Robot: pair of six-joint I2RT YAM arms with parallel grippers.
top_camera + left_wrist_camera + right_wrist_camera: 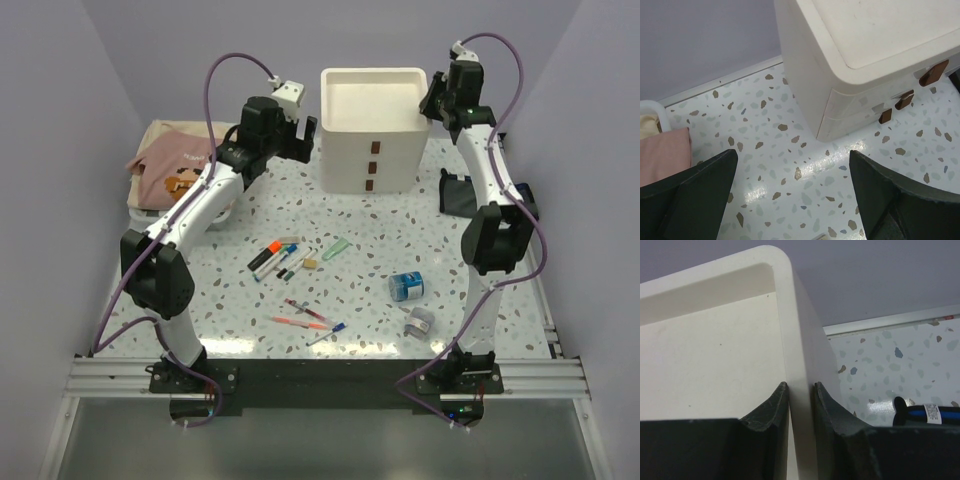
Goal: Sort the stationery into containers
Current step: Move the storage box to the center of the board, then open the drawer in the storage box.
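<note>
The cream-white three-drawer unit (370, 130) (865, 50) stands at the back centre, its drawers closed. My right gripper (435, 100) (801, 385) is shut on the right rim of its tray-like top (795, 330), one finger inside the tray and one outside. My left gripper (305, 130) (792, 152) hangs open over bare table just left of the unit, holding nothing. Loose stationery lies mid-table: markers (280, 255), a pale-green highlighter (335, 248), thin pens (305, 315), a blue roll (407, 287) and a grey roll (419, 322). A dark pouch (458, 193) lies at the right.
A pink cloth (175, 165) (662, 150) lies in a white basket at the back left. The purple walls close in on three sides. The right arm's elbow (497, 240) hangs over the table's right side.
</note>
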